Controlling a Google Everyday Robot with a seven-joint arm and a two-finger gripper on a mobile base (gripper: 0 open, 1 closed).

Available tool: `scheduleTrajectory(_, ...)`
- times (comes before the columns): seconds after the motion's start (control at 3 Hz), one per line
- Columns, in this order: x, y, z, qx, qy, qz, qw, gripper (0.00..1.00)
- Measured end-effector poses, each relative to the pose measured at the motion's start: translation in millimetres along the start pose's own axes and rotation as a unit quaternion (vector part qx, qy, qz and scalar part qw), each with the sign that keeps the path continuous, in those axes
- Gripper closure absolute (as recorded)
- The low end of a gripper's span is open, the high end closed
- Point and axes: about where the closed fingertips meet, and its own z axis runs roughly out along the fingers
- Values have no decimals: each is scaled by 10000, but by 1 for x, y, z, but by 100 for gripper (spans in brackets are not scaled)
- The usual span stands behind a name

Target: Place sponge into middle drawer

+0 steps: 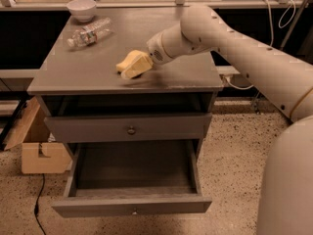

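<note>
My big pale arm [244, 53] reaches in from the right over the grey wooden cabinet top [88, 70], and the gripper [149, 60] sits right against the right end of the yellow sponge [131, 65] near the top's front middle, well above the middle drawer [98, 207], which stands open below. The gripper's tip is hidden behind the foam, so I cannot tell whether it grips or merely touches. The sponge looks soft and peanut-waisted; farther back a clear plastic bottle [89, 32] lies on its side near a small white bowl [81, 9].
</note>
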Motion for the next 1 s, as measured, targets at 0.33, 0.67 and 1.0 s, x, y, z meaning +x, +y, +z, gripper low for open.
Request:
scheduleTrajectory(0.33,4,3,9,-79,47,71,9999,27)
scheduleTrajectory(0.67,4,3,9,-78,46,71,9999,50)
scheduleTrajectory(1.0,-1,4,-23,190,-346,84,9992,81)
